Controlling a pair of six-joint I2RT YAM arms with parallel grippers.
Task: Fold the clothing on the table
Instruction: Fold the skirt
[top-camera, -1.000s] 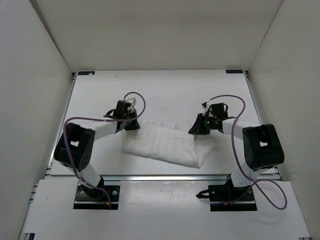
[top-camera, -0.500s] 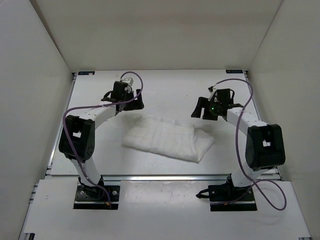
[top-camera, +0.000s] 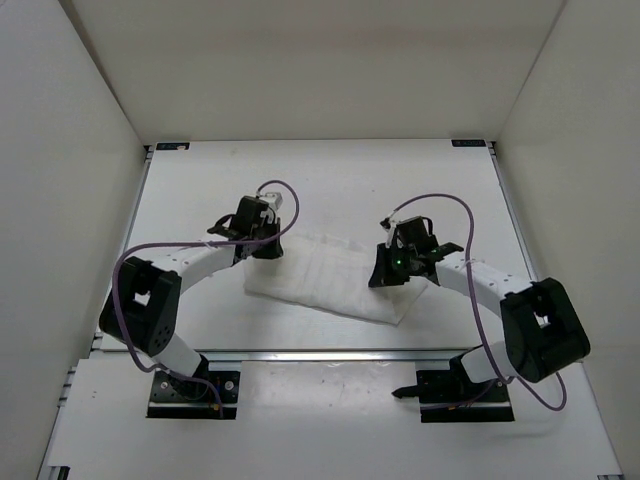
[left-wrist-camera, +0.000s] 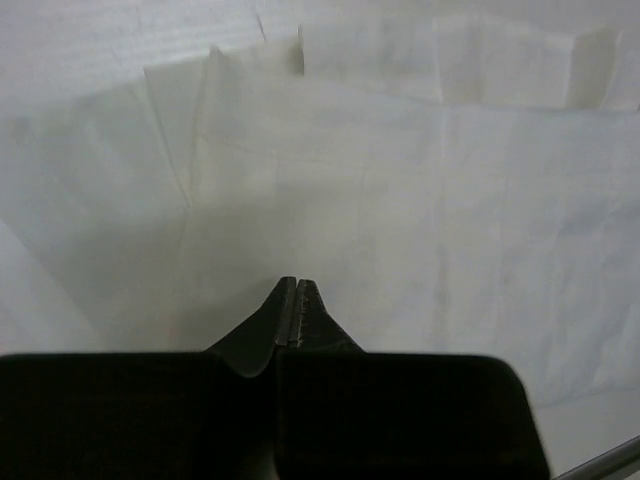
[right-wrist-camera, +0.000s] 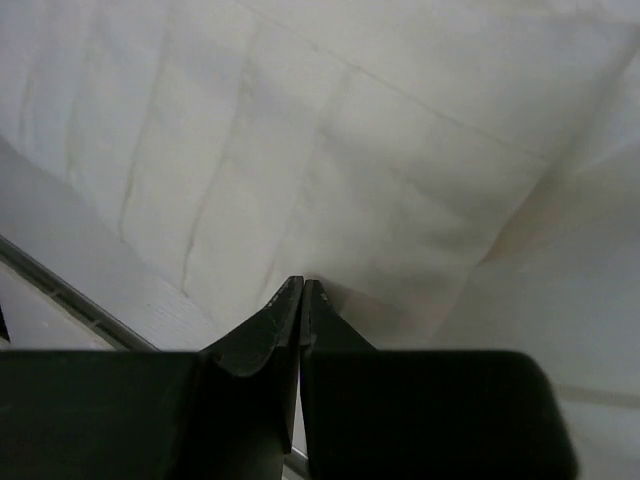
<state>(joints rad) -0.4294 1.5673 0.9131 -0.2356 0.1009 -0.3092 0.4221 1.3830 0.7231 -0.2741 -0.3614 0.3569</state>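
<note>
On the desk (top-camera: 330, 180), left pincer (top-camera: 266, 250) and right pincer (top-camera: 386, 277) have returned, shut above the garment (top-camera: 330, 287) at ten and three o'clock for folding.

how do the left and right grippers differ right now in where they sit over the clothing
The left gripper sits at the far left corner of the clothing; the right gripper sits over its right end. In the wrist views, the cloth lies flat in front of the left gripper, and also, with faint creases, under the right gripper's tips. Shared: both are shut, tips just above the fabric, holding nothing.
</note>
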